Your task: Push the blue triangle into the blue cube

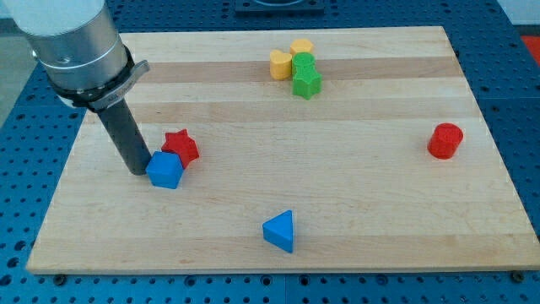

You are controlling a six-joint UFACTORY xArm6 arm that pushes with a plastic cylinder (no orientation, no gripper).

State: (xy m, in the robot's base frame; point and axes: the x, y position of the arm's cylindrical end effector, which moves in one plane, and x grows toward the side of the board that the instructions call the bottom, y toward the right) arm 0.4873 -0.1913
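Blue triangle (279, 230) sits near the view's bottom edge of the wooden board (354, 169), a bit left of centre, alone, nothing touching it. You'll find the blue cube (165, 170) well apart from it, up and toward the view's left. A red star (180, 146) sits just behind the cube toward the view's top and looks to be touching it.

My tip (136, 170) is down on the board right at the cube's left side, touching it or nearly so; you can't quite tell from this angle. It's a bare rod, no jaws, so it holds nothing. The tip is on the far side of the cube from the triangle, well away from the triangle.

Other blocks for your reference: a cluster near the view's top, centre. That's a yellow block (280, 64), a second yellow block (302, 46) behind it, a green block (304, 61) between them, and a green star-like block (306, 83) in front, all packed together. A red cylinder (445, 140) stands alone at the view's right

Blue perforated table (34, 186) surrounds the board
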